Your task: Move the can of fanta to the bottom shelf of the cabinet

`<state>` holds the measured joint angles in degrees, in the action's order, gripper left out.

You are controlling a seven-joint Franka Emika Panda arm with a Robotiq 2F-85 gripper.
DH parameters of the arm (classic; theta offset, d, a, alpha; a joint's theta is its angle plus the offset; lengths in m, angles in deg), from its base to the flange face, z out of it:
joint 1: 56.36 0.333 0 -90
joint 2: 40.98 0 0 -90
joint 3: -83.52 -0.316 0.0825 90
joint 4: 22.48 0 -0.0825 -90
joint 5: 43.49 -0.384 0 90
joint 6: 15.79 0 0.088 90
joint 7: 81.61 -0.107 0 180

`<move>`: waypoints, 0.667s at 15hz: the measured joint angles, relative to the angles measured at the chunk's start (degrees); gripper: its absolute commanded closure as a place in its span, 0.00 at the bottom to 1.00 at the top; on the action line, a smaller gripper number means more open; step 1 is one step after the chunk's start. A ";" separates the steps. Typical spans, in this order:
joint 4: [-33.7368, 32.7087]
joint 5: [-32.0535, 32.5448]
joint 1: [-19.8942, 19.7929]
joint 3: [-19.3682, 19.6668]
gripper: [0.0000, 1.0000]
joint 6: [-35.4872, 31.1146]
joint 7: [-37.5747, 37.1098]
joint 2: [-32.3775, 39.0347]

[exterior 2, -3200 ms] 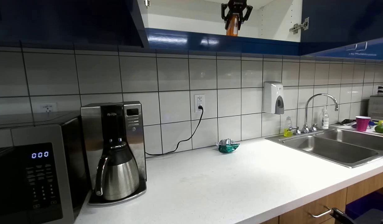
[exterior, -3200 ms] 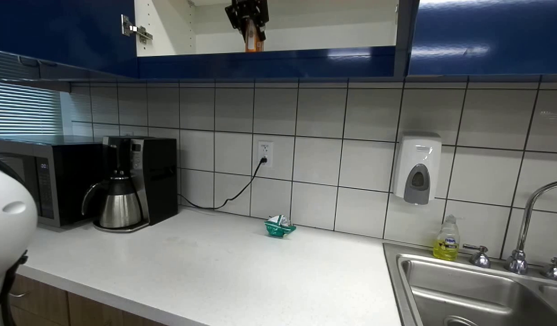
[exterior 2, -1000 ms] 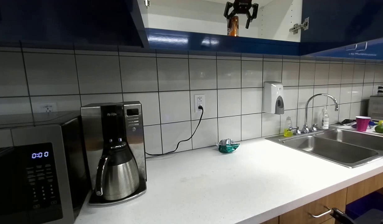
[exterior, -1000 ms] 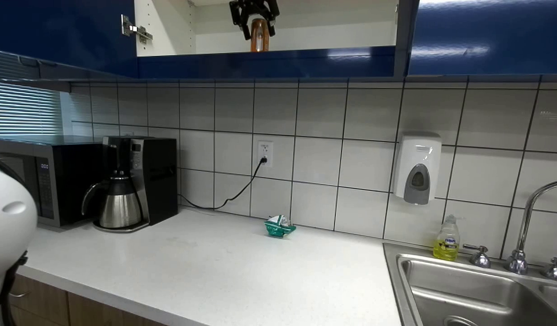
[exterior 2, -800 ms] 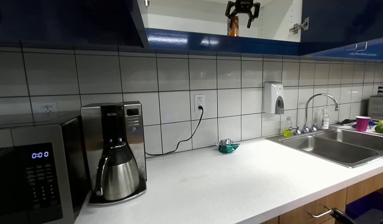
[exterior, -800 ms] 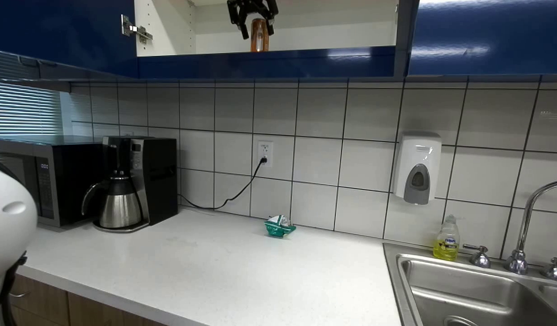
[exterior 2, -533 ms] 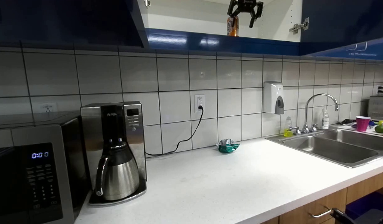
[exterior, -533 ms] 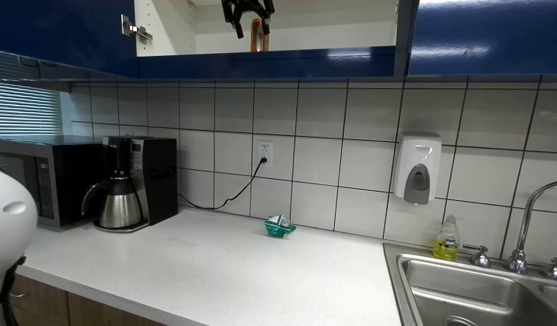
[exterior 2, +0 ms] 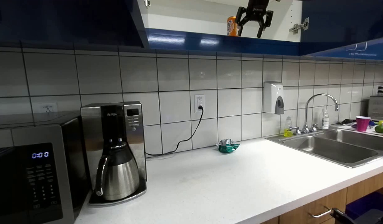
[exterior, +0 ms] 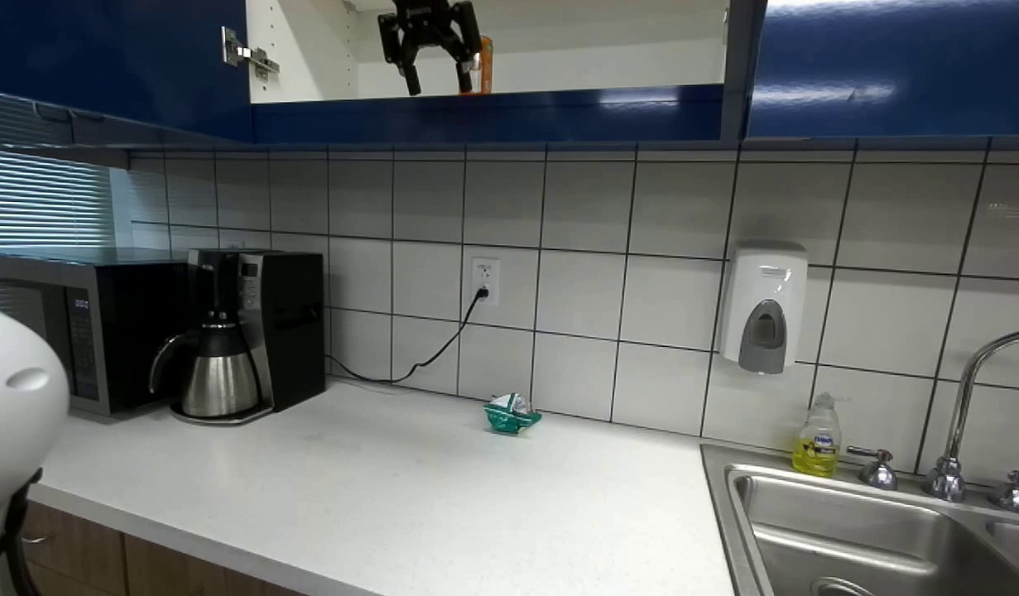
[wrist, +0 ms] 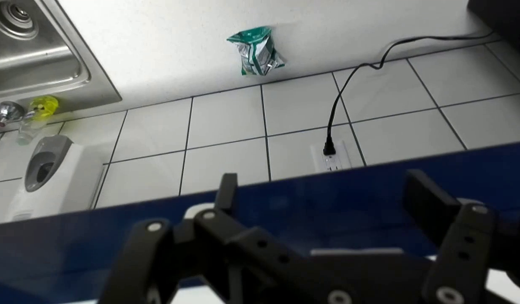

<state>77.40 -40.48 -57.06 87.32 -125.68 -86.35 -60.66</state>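
Now the gripper (exterior 2: 249,34) is backing off to the near side of the can (exterior 2: 231,26), its fingers (exterior: 412,79) spread apart and holding nothing. From here the can stands upright in the cabinet (exterior: 608,70), on the bottom shelf (exterior: 559,116) I'd judge, its base hidden; so the job looks finished, bar getting clear without bumping it.

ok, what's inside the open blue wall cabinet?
An upright orange Fanta can, partly covered by the open pincer in both exterior views. There, the front edge of the bottom shelf also hides the shelf's surface, so anything low behind it can't be seen.
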 measured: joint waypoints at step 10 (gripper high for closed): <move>29.23 -0.76 0.00 -0.05 0.00 -8.25 0.21 -12.68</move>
<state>106.62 -41.24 -57.05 87.26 -133.93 -86.14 -73.35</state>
